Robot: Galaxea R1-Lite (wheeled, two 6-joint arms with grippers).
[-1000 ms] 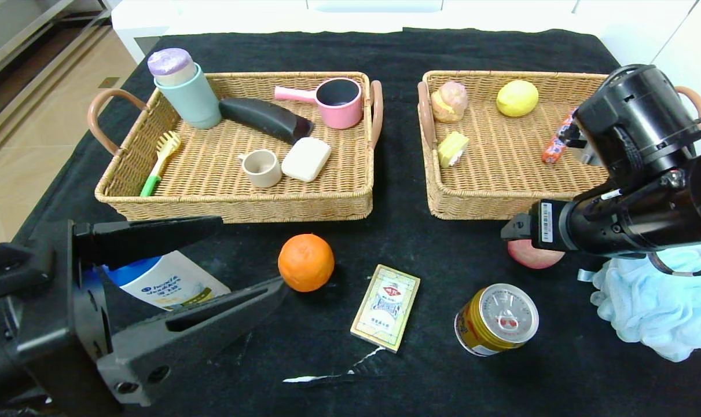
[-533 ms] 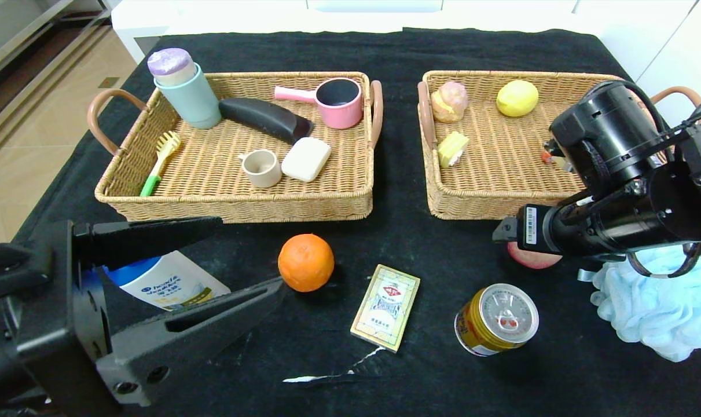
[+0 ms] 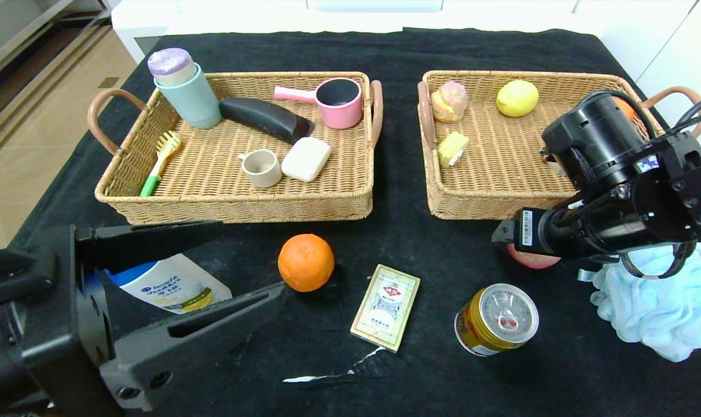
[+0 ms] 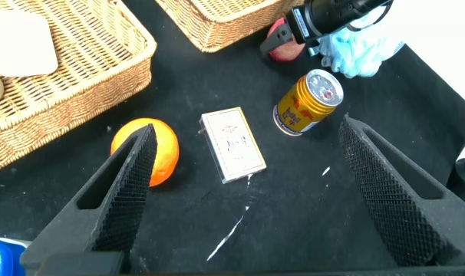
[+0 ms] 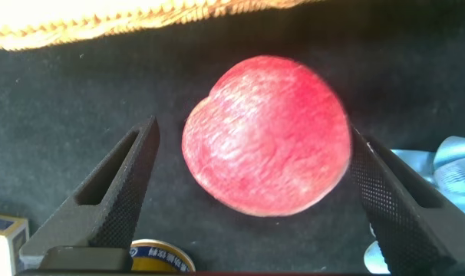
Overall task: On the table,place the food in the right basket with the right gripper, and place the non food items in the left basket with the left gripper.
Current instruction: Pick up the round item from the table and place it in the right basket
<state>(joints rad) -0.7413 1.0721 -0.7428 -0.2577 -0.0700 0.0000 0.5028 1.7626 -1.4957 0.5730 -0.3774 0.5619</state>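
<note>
Peach (image 5: 267, 136) between the spread fingers of the right gripper (image 5: 252, 195), lying on the black counter (image 3: 431, 382).

Taking the peach as landmark and going near to far: the gold can (image 3: 496, 319) stands nearer the robot than the peach, with the card box (image 3: 385, 306) to the can's left and the pale-blue bath pouf (image 3: 663, 304) right of the peach, just beside it. The right gripper's fingers stand wide on either side of the peach, gripping nothing. Far to the peach's left, the left gripper (image 3: 234, 260) hangs low with fingers wide apart over the shampoo bottle (image 3: 165, 284), holding nothing; the orange (image 3: 305, 262) lies near its fingertips. Just beyond the peach sits the right basket (image 3: 443, 202); the left basket (image 3: 240, 208) lies beyond the orange.
</note>
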